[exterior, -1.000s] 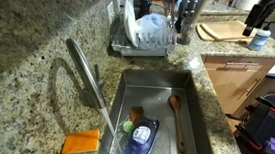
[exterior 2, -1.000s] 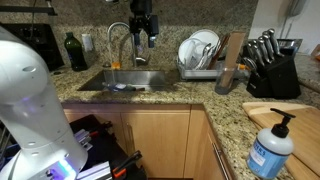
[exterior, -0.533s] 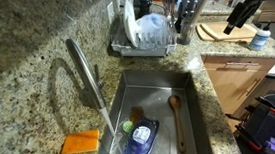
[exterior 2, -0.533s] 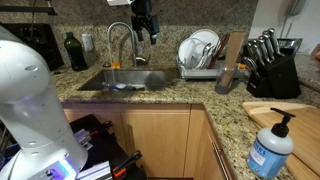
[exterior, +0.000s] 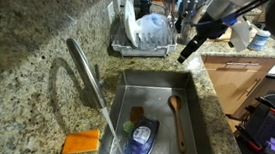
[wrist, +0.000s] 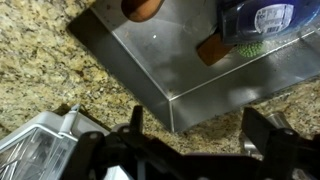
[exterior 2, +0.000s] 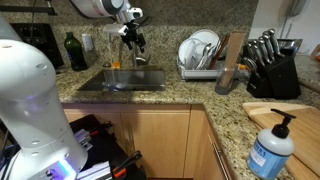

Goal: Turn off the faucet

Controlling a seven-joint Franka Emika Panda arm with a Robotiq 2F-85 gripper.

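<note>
The faucet (exterior: pixel 81 74) is a tall grey gooseneck tap at the left side of the sink (exterior: pixel 159 85). A thin stream of water (exterior: pixel 107 130) runs from its spout. In an exterior view the faucet (exterior 2: pixel 111 45) stands behind the sink. My gripper (exterior: pixel 186 51) is open and empty, hovering over the sink's far right corner, well away from the faucet. In the wrist view my gripper (wrist: pixel 198 125) has its two dark fingers (wrist: pixel 135 120) spread wide over the granite counter and the sink's corner (wrist: pixel 172 100). The faucet's lever does not show clearly.
The sink holds a blue bottle (exterior: pixel 141 139), a wooden spoon (exterior: pixel 177 119) and a small green item. An orange sponge (exterior: pixel 81 142) lies by the faucet base. A dish rack (exterior: pixel 144 31) and a knife block (exterior 2: pixel 270 60) stand on the counter. A soap dispenser (exterior 2: pixel 270 150) is near.
My arm has swung from the cutting board area at the far right toward the sink and dropped lower. The water still runs. Nothing else has moved.
</note>
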